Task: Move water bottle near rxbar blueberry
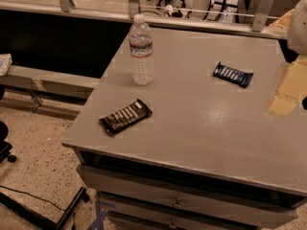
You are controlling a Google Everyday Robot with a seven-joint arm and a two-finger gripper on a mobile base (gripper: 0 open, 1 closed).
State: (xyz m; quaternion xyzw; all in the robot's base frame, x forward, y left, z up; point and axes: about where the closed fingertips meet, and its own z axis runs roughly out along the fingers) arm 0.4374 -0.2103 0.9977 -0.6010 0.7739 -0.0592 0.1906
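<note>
The water bottle (pixel 141 49) stands upright on the grey table top (pixel 201 114), near its far left corner. It is clear and ribbed, with a white cap and a label band. The rxbar blueberry (pixel 233 74) lies flat in its dark blue wrapper at the far right of the table, well apart from the bottle. My gripper is in view. It and a pale part of my arm (pixel 298 20) show at the right edge, above the table's far right corner.
A black-wrapped bar (pixel 125 116) with white lettering lies near the table's front left. My yellowish gripper is at the right edge. Drawers (pixel 177 202) sit below the front edge. A railing (pixel 144 13) runs behind the table, and a bench (pixel 48 78) is at the left.
</note>
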